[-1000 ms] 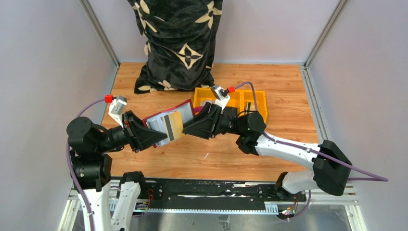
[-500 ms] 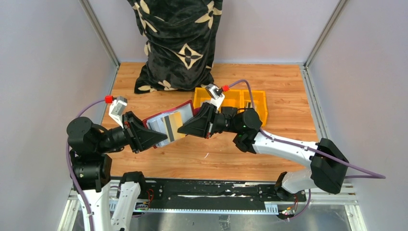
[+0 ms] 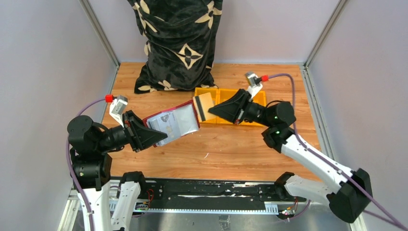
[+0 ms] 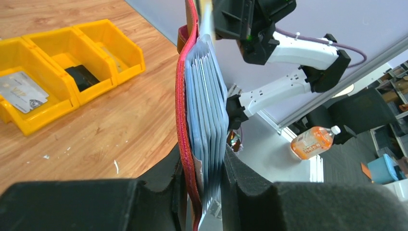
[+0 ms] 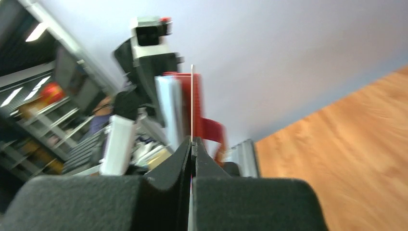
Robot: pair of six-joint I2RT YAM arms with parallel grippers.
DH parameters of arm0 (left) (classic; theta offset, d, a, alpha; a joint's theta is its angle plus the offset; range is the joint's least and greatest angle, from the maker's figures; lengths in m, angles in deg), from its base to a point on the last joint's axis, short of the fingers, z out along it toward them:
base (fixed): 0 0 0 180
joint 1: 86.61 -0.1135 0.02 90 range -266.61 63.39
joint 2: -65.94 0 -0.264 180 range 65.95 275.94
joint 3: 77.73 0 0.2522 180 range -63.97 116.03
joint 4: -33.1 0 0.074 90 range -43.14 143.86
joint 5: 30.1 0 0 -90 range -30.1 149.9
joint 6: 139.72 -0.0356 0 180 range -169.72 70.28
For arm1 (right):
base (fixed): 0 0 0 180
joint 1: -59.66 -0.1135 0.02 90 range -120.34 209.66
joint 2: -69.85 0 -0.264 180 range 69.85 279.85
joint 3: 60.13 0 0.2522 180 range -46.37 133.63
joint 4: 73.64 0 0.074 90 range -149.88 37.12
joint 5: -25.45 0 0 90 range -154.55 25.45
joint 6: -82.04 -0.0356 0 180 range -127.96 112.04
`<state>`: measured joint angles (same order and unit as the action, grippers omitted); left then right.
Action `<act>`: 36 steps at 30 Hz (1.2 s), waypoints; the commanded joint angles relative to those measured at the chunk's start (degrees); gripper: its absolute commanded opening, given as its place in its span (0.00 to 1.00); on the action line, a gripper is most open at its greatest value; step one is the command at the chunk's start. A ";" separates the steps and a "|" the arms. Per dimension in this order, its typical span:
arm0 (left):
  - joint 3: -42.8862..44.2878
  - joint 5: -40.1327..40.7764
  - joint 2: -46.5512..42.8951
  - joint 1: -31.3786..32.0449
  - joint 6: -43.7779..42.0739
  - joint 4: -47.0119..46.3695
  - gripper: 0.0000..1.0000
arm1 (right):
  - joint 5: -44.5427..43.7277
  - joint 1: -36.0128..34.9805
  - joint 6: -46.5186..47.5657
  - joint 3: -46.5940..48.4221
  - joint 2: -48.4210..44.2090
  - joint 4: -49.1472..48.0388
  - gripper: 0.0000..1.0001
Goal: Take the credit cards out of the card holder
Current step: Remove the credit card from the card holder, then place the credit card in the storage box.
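2 arms face each other over the desk [image 3: 240, 149] in the top view. The left gripper [image 3: 153, 136] is clamped on the near-left end of the card holder [image 3: 174, 122], which is spread open with its pale sleeves facing up. The right gripper [image 3: 212, 109] pinches 1 tan credit card [image 3: 203, 106] with a dark stripe, just beside the holder's far-right corner and over the left end of the yellow bin [image 3: 260, 98]; whether card and holder touch cannot be told. In the left wrist view the holder stands edge-on between the closed fingers, maroon cover on the left and a stack of blue-grey sleeves on the right. The bin's 3 compartments lie to the left, with a pale grey card [image 4: 21, 91] in the nearest and a dark item [image 4: 82, 77] in the middle one. The right wrist view is blurred: the tan card rises as a thin line from fingers pressed tight on it, with the red holder behind.
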<state>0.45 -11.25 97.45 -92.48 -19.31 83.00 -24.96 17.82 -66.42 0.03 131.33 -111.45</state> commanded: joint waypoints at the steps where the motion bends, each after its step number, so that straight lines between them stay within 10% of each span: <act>1: 2.02 -0.35 0.13 -0.02 -0.73 -0.20 0.00 | 0.70 10.14 7.62 -1.81 -6.42 20.38 0.00; 10: 2.05 0.02 0.49 -0.02 -1.63 0.11 0.00 | -13.19 33.36 23.64 1.07 -4.10 56.83 0.00; 17: 2.29 -0.10 0.31 -0.02 -1.71 0.07 0.00 | -28.55 36.30 31.50 3.57 7.95 58.91 0.00; 36: 4.22 -0.31 -0.20 -0.02 -1.01 -0.50 0.00 | -33.32 32.85 34.07 17.19 35.91 59.73 0.00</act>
<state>2.85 -11.08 97.67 -92.48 -20.73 83.43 -55.63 52.15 -33.37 15.02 165.60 -51.78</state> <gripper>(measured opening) 0.262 0.007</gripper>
